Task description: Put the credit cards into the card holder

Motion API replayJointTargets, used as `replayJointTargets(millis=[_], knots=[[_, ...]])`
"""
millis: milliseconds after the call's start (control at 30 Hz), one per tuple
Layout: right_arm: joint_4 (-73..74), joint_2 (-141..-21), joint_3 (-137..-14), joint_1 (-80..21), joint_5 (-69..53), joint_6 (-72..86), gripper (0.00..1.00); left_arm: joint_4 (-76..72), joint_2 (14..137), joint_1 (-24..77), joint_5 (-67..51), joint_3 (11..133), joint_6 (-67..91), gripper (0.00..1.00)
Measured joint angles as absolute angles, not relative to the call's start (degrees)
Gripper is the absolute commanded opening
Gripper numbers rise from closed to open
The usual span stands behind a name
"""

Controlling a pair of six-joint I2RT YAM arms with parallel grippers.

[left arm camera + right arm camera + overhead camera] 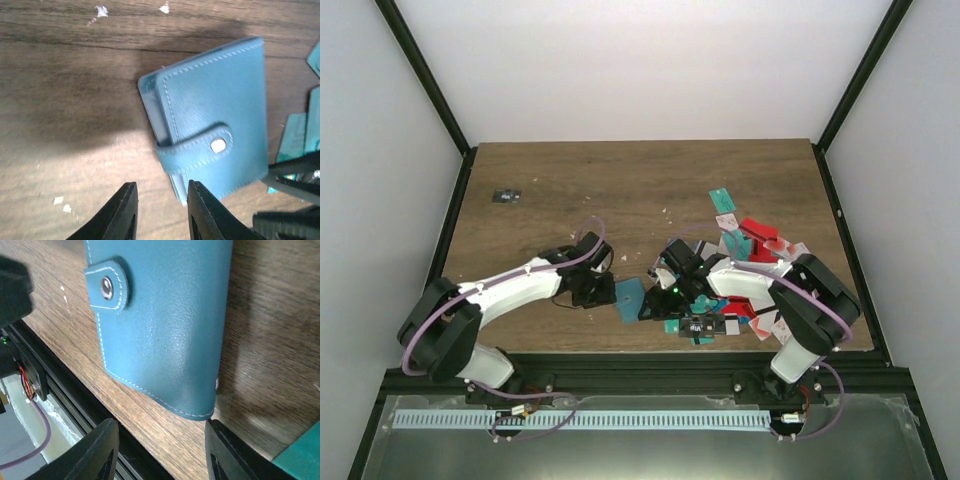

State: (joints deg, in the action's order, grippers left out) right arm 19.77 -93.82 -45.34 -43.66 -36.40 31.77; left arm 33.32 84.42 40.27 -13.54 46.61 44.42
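Observation:
The card holder is a blue-grey wallet lying folded on the wood, its snap strap fastened. It fills part of the left wrist view and the right wrist view. My left gripper is open just left of it, with only bare table between the jaws and the right fingertip by the holder's corner. My right gripper is part open at the holder's other side, empty. The credit cards, teal, red and white, lie heaped to the right. A few teal ones show in the left wrist view.
A small black object with white marks lies at the far left of the table. The black front rail runs close to the holder. The right arm lies over part of the card heap.

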Motion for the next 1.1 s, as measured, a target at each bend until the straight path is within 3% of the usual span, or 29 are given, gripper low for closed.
replayJointTargets(millis=[300, 567, 1100], knots=[[21.2, -88.8, -46.0, -43.3, -30.7, 34.2, 0.52, 44.4, 77.0, 44.8, -5.8, 53.5, 45.5, 0.31], [21.8, -89.5, -47.2, -40.1, -28.2, 33.3, 0.52, 47.4, 89.8, 52.7, 0.4, 60.9, 51.4, 0.33], [22.2, -92.6, -47.2, -36.3, -29.1, 30.2, 0.52, 49.2, 102.4, 53.3, 4.6, 69.8, 52.4, 0.31]])
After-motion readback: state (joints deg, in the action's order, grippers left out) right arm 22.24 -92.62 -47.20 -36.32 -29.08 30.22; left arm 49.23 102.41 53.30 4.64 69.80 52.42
